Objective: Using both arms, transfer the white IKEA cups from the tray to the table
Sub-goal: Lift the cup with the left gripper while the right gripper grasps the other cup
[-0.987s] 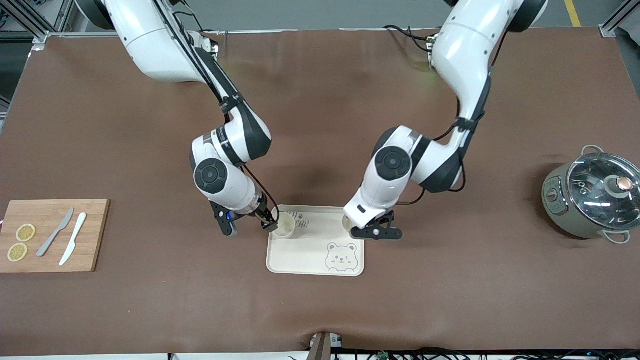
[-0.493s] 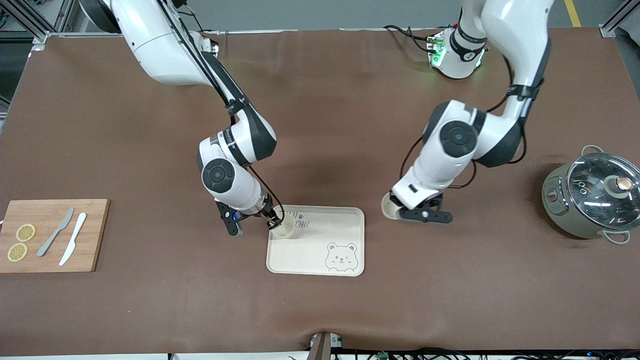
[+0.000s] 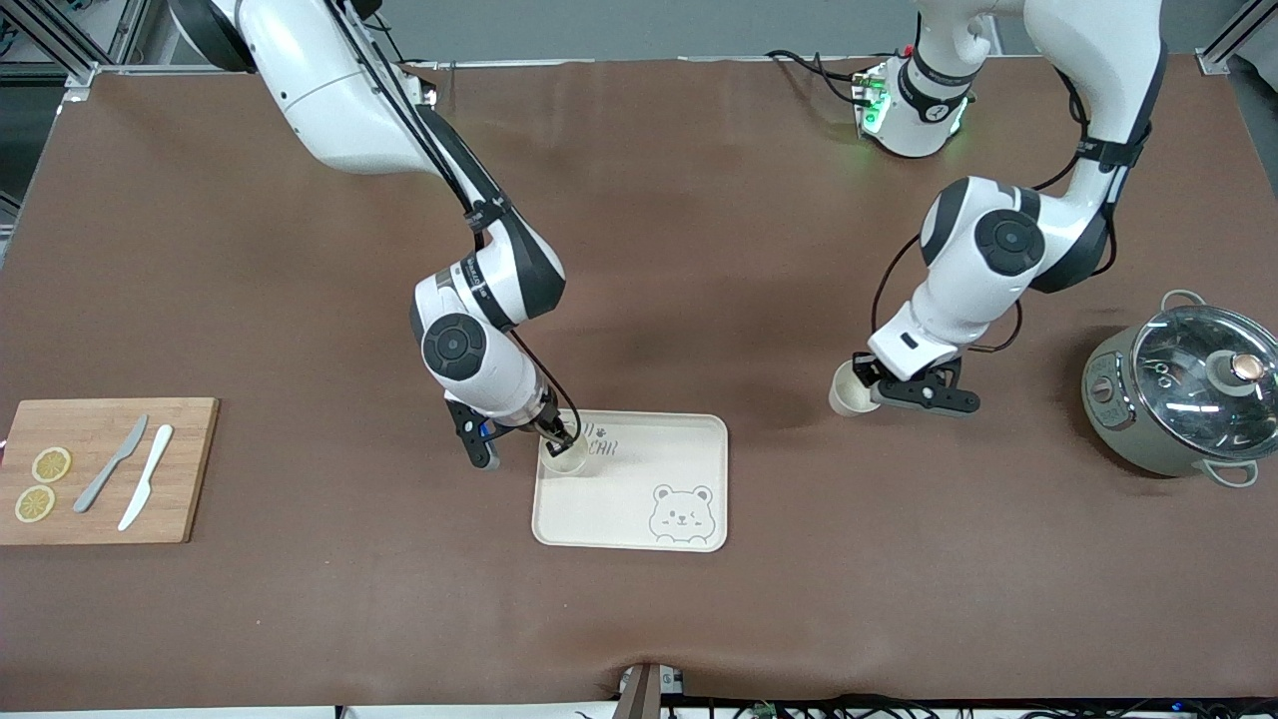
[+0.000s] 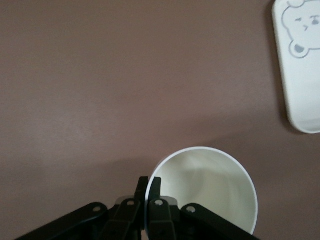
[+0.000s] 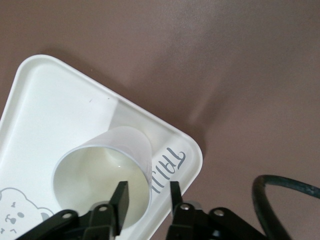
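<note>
White glossy arms [image 3: 958, 290], black joint bands, black cables, black jaws.

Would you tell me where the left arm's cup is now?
The cup is pinched by its rim in the left gripper, over bare table between the tray and the pot.

I see even, bright overhead light; soft shadows pool on the table [image 3: 639, 619] under both arms. Glare flares on the pot lid [image 3: 1203, 369]. Both wrist views look slightly soft.
</note>
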### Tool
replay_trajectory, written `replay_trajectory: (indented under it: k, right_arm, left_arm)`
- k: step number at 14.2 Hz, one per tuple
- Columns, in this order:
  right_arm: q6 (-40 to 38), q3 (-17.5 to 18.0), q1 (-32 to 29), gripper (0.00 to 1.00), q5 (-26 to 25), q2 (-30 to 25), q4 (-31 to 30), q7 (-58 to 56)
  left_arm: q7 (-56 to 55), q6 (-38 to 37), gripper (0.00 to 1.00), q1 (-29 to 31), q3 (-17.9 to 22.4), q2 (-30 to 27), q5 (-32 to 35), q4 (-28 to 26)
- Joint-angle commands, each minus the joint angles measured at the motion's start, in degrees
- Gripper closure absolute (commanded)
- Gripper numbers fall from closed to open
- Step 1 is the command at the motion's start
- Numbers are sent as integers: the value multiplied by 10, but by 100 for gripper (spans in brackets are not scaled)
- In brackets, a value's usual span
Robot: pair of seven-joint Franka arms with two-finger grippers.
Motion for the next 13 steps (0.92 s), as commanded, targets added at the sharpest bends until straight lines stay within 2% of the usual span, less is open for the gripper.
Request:
replay_trajectory:
  k: [1, 3, 7, 10, 13]
  right_arm:
    - [1, -4, 3, 95, -5, 10, 12, 9]
    - [1, -4, 3, 100, -5, 10, 12, 6]
    - [1, -4, -3, 100, -5, 7, 13, -1]
    - [-7, -5, -10, 100, -2, 2, 24, -4]
    - [-8, -4, -11, 100, -3, -1, 38, -12]
  left_arm:
    - [50, 43, 100, 38, -15, -39, -9, -62]
    - [74, 75, 100, 59, -18, -42, -9, -85]
    - [100, 138, 100, 74, -18, -34, -9, -122]
    - [111, 196, 100, 77, -19, -12, -8, -147]
    - [112, 230, 100, 77, -19, 18, -8, -149]
